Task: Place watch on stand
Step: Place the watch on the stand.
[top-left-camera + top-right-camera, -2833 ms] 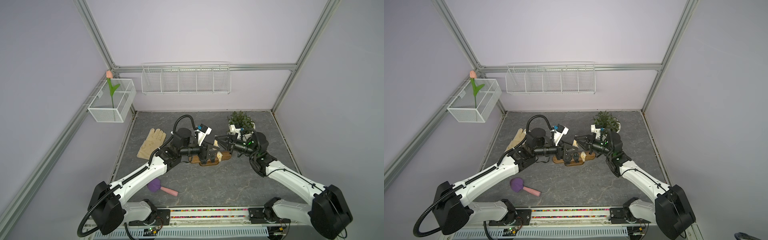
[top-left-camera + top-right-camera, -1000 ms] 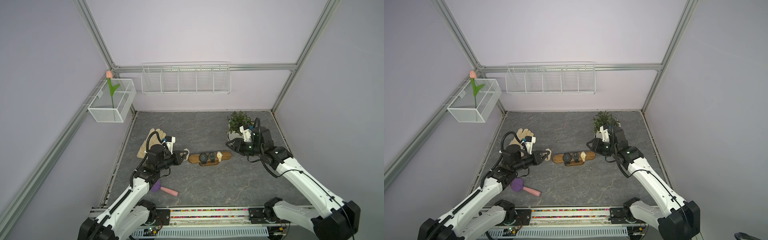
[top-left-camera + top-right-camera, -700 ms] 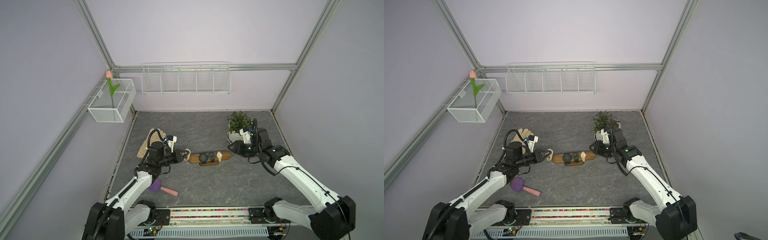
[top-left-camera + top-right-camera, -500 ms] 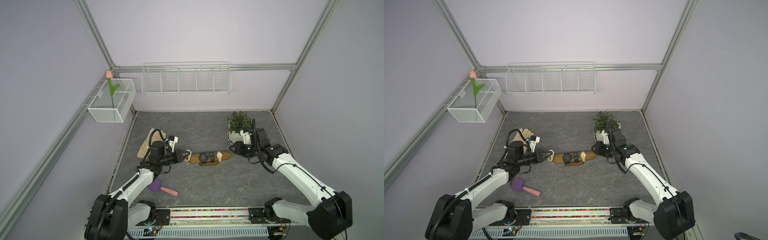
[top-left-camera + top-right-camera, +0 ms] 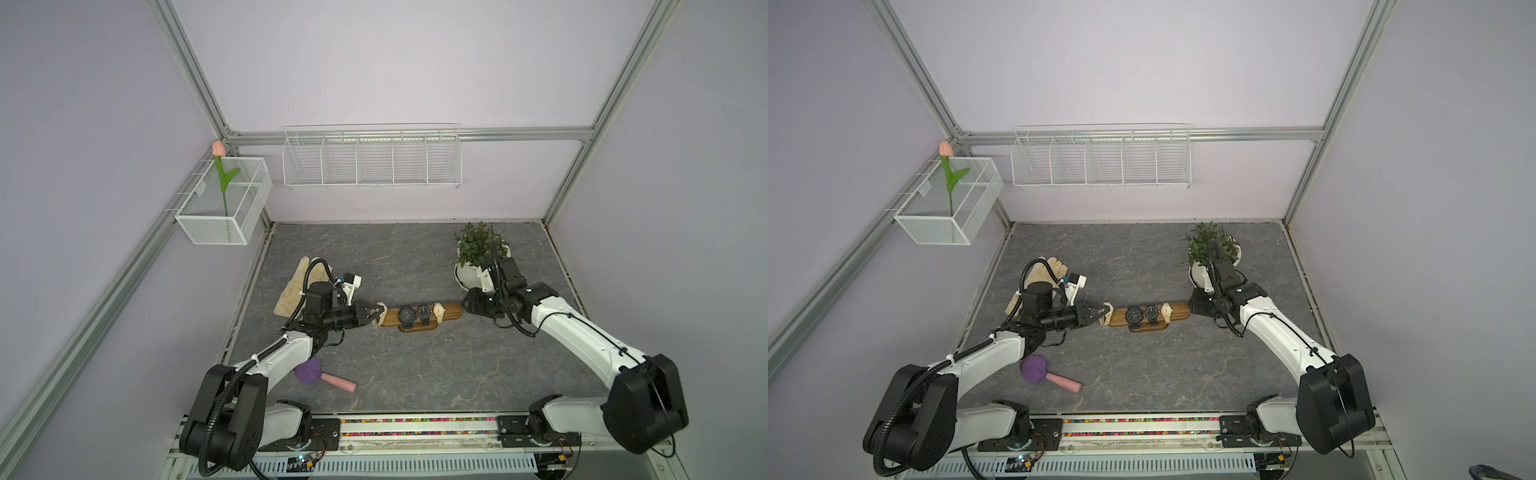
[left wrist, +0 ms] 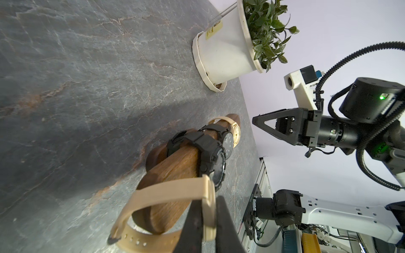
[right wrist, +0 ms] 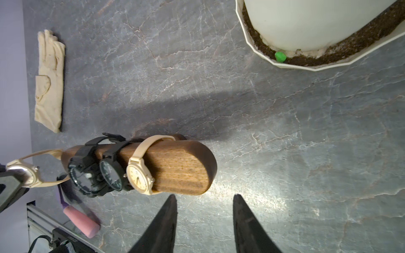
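Taking the wooden stand as your clock centre in both top views, with 12 o'clock at the back wall, a beige fabric glove [image 5: 291,291] lies flat on the grey stone-patterned table [image 5: 415,257] at about 9 to 10 o'clock. A brush with a purple head and pink handle [image 5: 316,372] lies at about 8 o'clock.

Your left gripper [image 5: 376,311] is at the stand's 9 o'clock end, pinched narrow on the round case of a beige-strapped watch [image 6: 209,210]. The watch's strap loop hangs at the tip of the bar. You cannot tell from these views whether the loop is over the tip yet.

The stand, a long brown wooden bar with rounded ends on an oval base [image 5: 451,309], sits mid-table and runs from 9 to 3 o'clock. It carries a chunky black watch [image 5: 407,316], a slimmer black watch [image 5: 424,311] and a small beige watch [image 5: 438,309], in that order.

Your right gripper [image 7: 205,198] is just off the 3 o'clock end. Its jaws are moderately apart with nothing between them. A leafy green plant in a white pot [image 5: 467,276] stands at about 1 to 2 o'clock.
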Controlling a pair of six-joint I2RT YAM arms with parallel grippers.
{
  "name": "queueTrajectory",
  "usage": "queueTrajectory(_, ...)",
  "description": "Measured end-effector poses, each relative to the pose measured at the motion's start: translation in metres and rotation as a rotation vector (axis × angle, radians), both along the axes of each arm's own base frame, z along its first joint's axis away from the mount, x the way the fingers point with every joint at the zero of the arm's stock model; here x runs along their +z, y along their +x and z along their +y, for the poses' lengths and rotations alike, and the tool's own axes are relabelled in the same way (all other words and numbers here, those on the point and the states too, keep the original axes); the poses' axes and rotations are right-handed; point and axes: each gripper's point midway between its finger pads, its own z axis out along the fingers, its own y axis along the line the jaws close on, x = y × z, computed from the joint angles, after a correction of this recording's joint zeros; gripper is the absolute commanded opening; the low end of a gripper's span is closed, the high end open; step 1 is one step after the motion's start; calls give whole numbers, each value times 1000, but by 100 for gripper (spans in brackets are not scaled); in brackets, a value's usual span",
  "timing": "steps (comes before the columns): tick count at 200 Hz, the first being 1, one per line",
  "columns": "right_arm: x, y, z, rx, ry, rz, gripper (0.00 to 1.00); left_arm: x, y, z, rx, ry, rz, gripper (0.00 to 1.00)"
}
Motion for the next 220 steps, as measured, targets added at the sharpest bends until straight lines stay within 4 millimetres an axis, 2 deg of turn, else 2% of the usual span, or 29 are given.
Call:
queueTrajectory(53,-12,2,-2,7,-35,21,44,-16,0,0,-4,9,37,0)
queueTrajectory(107,-23,3,-3,8,-52,47,44,-19,2,-4,-15,-12,47,0)
queueTrajectory(154,-24,4,-2,8,-51,46,45,-17,2,-9,-24,-31,43,0)
queueTrajectory(220,-24,4,-2,8,-51,46,45,-23,-2,-19,-50,-34,61,0)
